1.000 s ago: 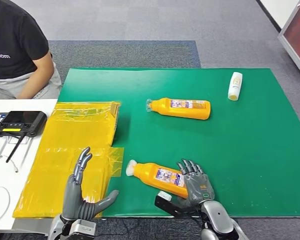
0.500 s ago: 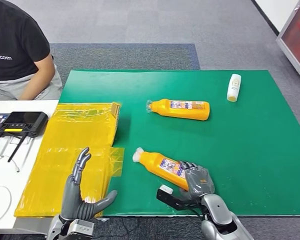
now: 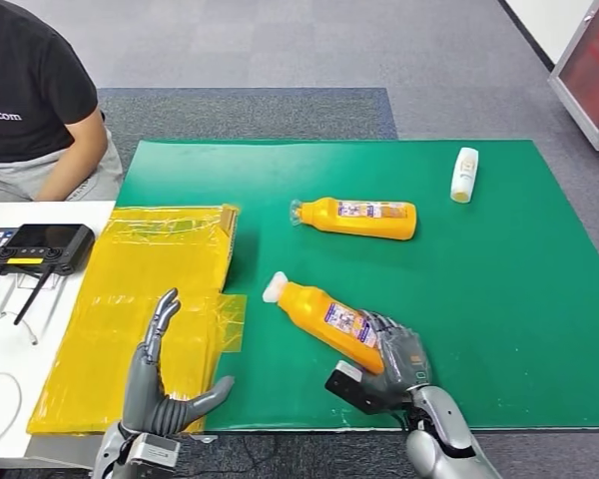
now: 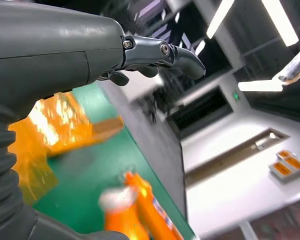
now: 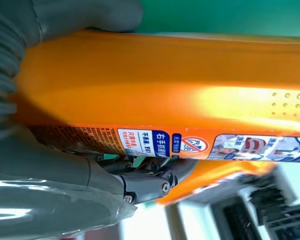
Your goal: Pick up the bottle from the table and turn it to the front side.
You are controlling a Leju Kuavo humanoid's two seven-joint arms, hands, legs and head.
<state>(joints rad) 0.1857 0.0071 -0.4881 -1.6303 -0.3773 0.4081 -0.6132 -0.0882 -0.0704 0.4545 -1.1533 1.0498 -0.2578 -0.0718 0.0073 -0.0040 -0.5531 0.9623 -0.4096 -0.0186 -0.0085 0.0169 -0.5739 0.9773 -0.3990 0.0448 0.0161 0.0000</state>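
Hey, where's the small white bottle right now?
In the head view the small white bottle lies near the far right corner of the green mat, to the right of the farther orange bottle.

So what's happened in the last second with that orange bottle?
The right hand, gripping the near orange bottle at its base, has swung it, so its white cap now points farther up the green mat. The left hand, far bottle and white bottle stayed put.
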